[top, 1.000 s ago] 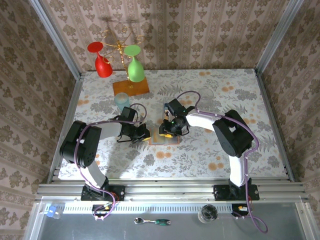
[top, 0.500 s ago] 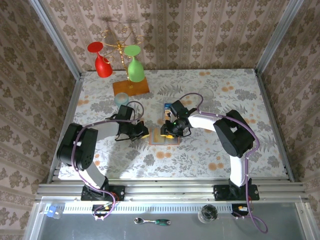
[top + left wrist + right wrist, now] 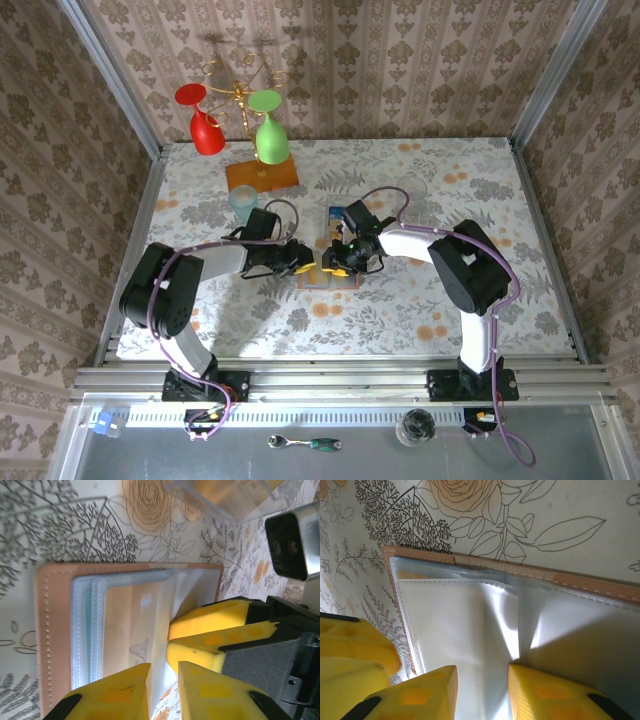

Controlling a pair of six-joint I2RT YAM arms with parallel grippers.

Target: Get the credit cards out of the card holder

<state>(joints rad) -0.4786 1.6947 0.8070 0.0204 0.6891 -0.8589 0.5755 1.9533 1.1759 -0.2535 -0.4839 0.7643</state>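
The tan-pink card holder point(image 3: 325, 279) lies open on the flowered table between my two grippers. In the left wrist view its leather edge point(image 3: 54, 630) frames clear sleeves, with an orange-tan credit card point(image 3: 127, 625) and a teal edge point(image 3: 88, 615) inside them. My left gripper point(image 3: 164, 674) point(image 3: 303, 263) is at the holder's near edge, jaws a narrow gap apart with a sleeve's edge running between them. My right gripper point(image 3: 482, 674) point(image 3: 334, 262) stands open, its tips on the clear sleeves point(image 3: 460, 615). A blue card point(image 3: 334, 213) lies on the table just behind the holder.
A gold glass rack on an orange wooden base point(image 3: 262, 174) stands at the back left with a red glass point(image 3: 205, 128) and a green glass point(image 3: 270, 135). A pale blue cup point(image 3: 243, 200) sits behind my left arm. A clear glass point(image 3: 415, 187) sits back right.
My left gripper drew left, then came right to the holder's edge, and its jaws parted from shut to a narrow gap. The right gripper has barely moved.
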